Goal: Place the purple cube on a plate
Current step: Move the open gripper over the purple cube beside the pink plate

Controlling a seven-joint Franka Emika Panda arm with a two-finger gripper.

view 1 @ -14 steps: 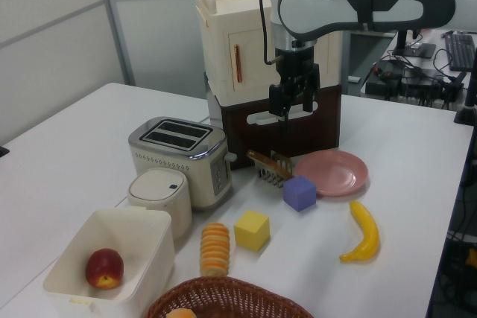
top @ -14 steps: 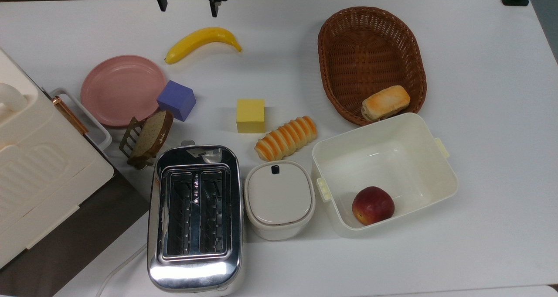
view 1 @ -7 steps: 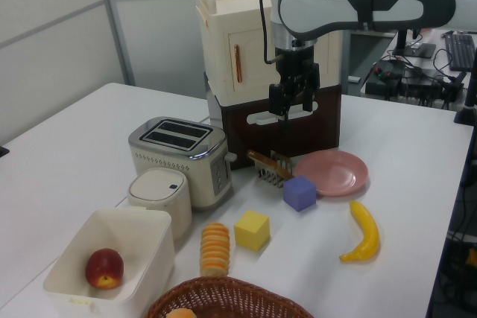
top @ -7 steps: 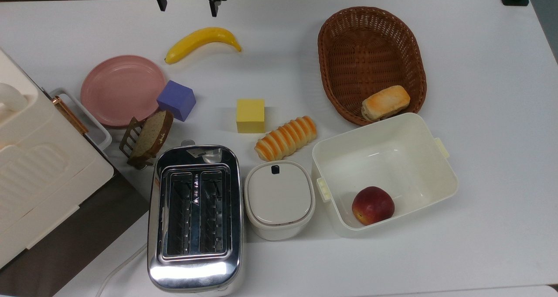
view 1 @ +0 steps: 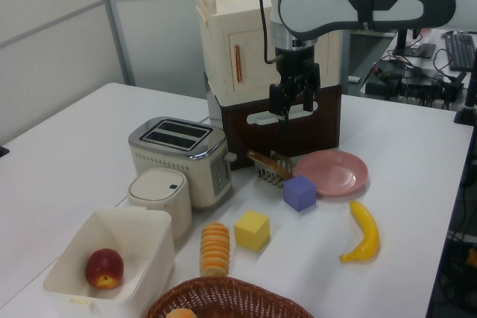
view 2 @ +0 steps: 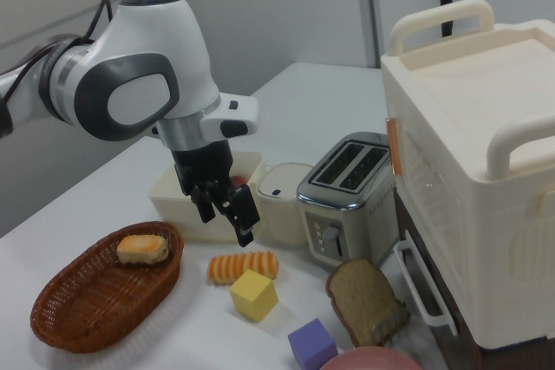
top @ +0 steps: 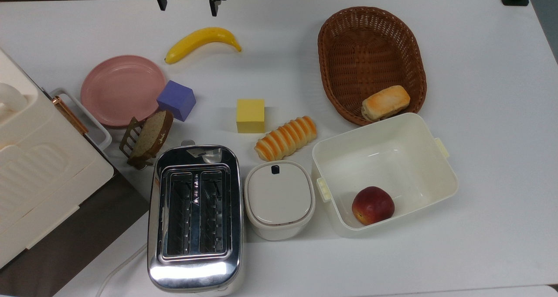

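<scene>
So far nothing has shifted over the last second: in the top view the claw (top: 186, 4) hangs where it was, fingers spread wide and empty, at the far edge of the table (top: 479, 70). The purple cube (top: 176, 100) sits on the table below the claw in the top view, with the banana (top: 201, 42) between them. The cube is just beside the pink plate (top: 117, 90), not on it, so the task is judged not yet begun.

In the left view the claw (view 1: 293, 106) is held high, with the cube (view 1: 299, 193) well beneath it and the plate (view 1: 337, 170) to the claw's lower right. The toast rack (view 1: 270, 166) crowds the cube's left side.

In the right view the claw (view 2: 224, 213) hangs above the yellow cube (view 2: 253, 294); the purple cube (view 2: 312, 344) lies lower right, with the pink plate and the bread slice close beside it.
</scene>
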